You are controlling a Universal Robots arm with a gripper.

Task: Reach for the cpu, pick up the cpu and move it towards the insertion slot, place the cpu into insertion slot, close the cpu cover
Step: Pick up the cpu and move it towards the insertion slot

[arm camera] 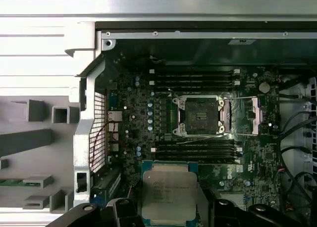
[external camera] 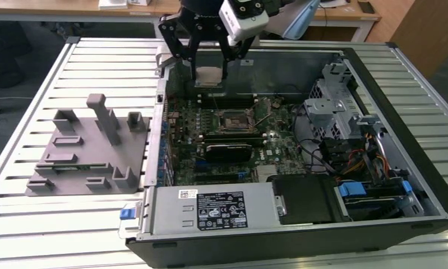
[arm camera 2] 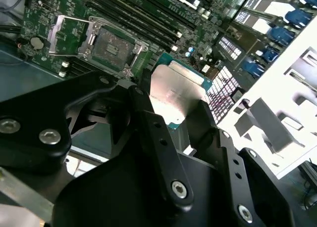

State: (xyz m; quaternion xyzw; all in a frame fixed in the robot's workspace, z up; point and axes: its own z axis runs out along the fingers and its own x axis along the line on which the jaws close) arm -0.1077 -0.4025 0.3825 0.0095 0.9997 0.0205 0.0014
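**Gripper (external camera: 210,68) clamps the chip (external camera: 210,75) over the open computer**

The black gripper hangs at the upper middle of the exterior view, its fingers (external camera: 188,53) closed on two opposite edges of the chip. The chip is held level, silver face up, in the air.

Under it, a slatted metal table (external camera: 29,224) carries an open computer case (external camera: 425,185), and a grey plastic fixture (external camera: 82,151) sits at the left of the frame. Inside the case lies the green board (external camera: 283,145). The square socket (external camera: 234,120) sits near the frame's centre, lower than the chip and well apart from it. In the first wrist view the socket (arm camera: 200,115) is bare, and its metal cover (arm camera: 255,115) is swung open beside it. The chip (arm camera: 168,195) is across a bank of long black memory slots (arm camera: 195,150) from the socket.
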